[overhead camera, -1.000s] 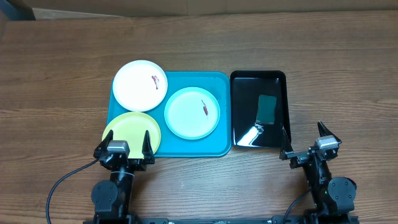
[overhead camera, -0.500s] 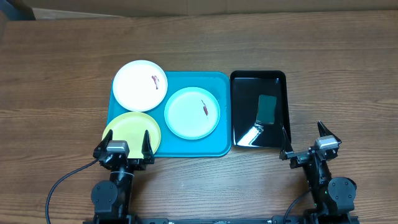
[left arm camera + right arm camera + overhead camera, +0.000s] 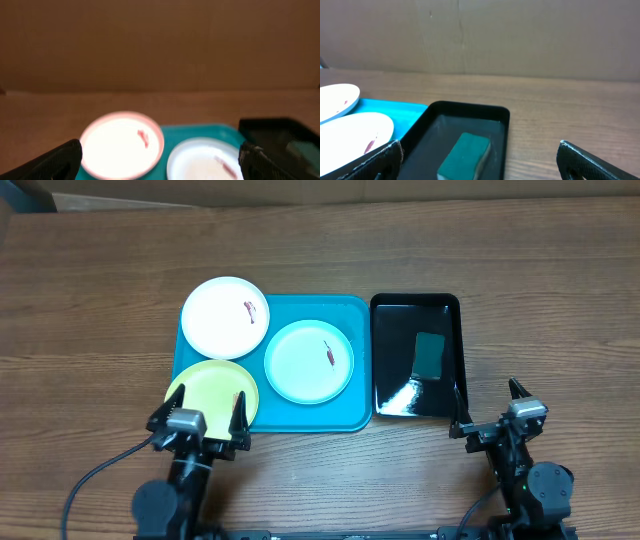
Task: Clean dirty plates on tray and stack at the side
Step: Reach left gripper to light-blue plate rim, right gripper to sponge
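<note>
From overhead, a brown wood-grain table (image 3: 100, 300) fills the picture, with a strip of cardboard (image 3: 300, 190) along its far edge. The turquoise tray (image 3: 300, 415) lies at centre and carries 3 plates. The white plate (image 3: 222, 315) overhangs its far-left corner, the light blue plate (image 3: 305, 362) sits inside it, and the yellow-green plate (image 3: 208, 388) overhangs its near-left corner. A black tray (image 3: 395, 340) with a green sponge (image 3: 430, 355) lies just beside it on the right. The left gripper (image 3: 199, 405) stands wide open and empty, its tips over the near edge of the yellow-green plate. The right gripper (image 3: 486, 406) is also spread wide and empty, near the black tray's near-right corner and well apart from the plates.

The left wrist view is blurred. A plain brown wall (image 3: 160, 45) rises behind the table. The white plate (image 3: 117, 147) and light blue plate (image 3: 200, 162) lie ahead between the 2 parted fingers (image 3: 60, 160).

In the right wrist view, the same brown wall (image 3: 520, 35) backs the table. The sponge (image 3: 465, 152) lies straight ahead between the open fingers (image 3: 595, 160), and the white and light blue plates sit at the far left.
</note>
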You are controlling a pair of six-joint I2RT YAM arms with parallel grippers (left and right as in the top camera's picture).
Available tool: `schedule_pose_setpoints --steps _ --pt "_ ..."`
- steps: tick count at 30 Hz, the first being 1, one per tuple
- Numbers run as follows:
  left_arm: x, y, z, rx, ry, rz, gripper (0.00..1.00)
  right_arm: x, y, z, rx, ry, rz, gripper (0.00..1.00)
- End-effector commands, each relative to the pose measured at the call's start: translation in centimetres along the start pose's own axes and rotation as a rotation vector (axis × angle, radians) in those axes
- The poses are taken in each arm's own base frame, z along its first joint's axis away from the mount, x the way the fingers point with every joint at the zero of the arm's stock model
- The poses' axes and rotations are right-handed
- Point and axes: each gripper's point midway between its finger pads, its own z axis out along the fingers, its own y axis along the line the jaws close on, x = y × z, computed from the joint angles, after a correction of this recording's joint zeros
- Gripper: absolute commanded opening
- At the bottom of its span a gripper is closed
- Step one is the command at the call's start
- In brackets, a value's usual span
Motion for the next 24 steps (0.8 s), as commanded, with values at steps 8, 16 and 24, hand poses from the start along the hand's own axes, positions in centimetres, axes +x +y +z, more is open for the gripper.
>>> schedule_pose_setpoints --steps 8,16,24 --pt "-10.4 -2.8 -3.9 0.072 0.012 -0.043 1.0 -12.8 1.0 -4.3 -0.017 -0.119 0.104 1.0" --pt "-12.2 -2.6 -2.1 0.031 0.375 -0.121 1.0 -18.4 1.3 -2.6 -0.001 0.188 0.124 1.0" --pt "-10.0 -3.4 1.3 0.089 0.756 -0.238 1.0 -17.0 3.0 1.6 -0.072 0.717 0.226 1.0"
